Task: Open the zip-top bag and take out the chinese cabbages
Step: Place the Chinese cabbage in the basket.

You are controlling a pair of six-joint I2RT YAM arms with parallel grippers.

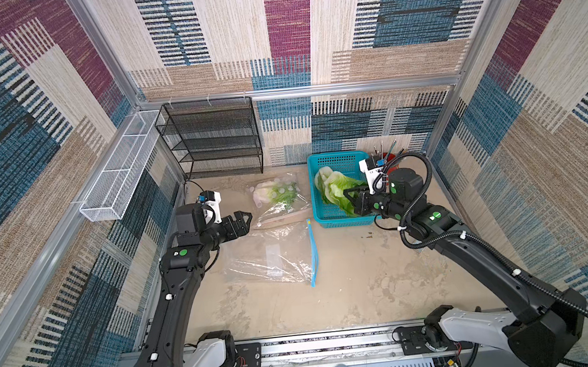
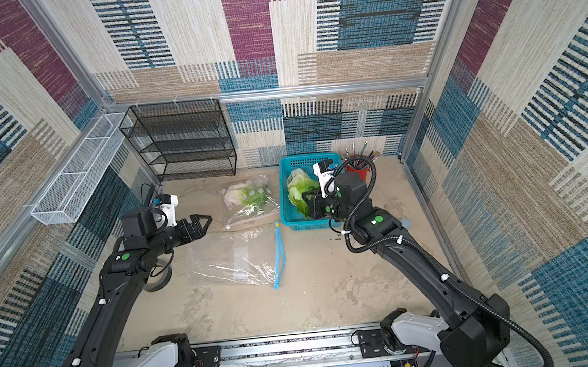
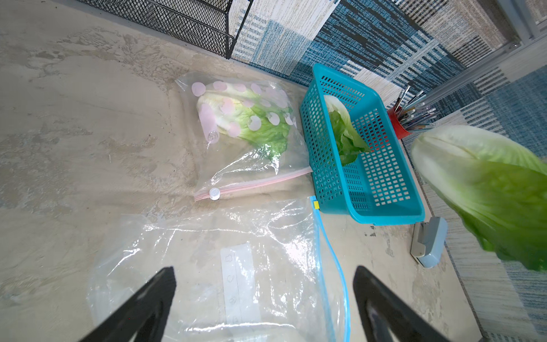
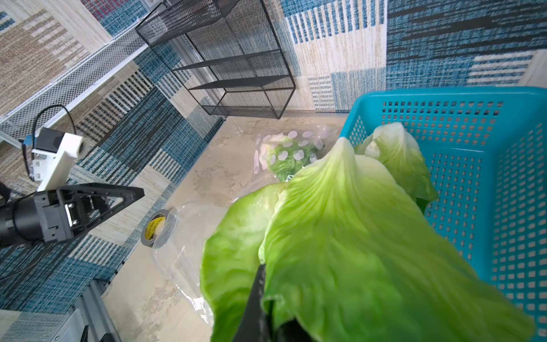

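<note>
A clear zip-top bag (image 1: 272, 253) (image 2: 234, 256) (image 3: 236, 266) with a blue zip lies flat on the table, its blue edges slightly parted and nothing showing inside. My left gripper (image 1: 243, 220) (image 2: 205, 220) (image 3: 265, 271) hangs open above its left part, holding nothing. My right gripper (image 1: 348, 194) (image 2: 306, 196) (image 4: 263, 275) is shut on the green leaves of a chinese cabbage (image 1: 335, 188) (image 3: 488, 183) (image 4: 340, 237) above the teal basket (image 1: 333, 157) (image 3: 384, 213) (image 4: 444, 94). A second cabbage (image 3: 343, 130) (image 4: 393, 148) lies inside the basket.
A pink-dotted bag (image 1: 275, 196) (image 3: 248, 118) with a pink zip holds another cabbage, left of the basket. A black mesh shelf (image 1: 211, 137) stands at the back, a red pen cup (image 2: 357, 169) right of the basket. A tape roll (image 2: 157, 279) lies under my left arm, a grey device (image 3: 429, 239) near the basket.
</note>
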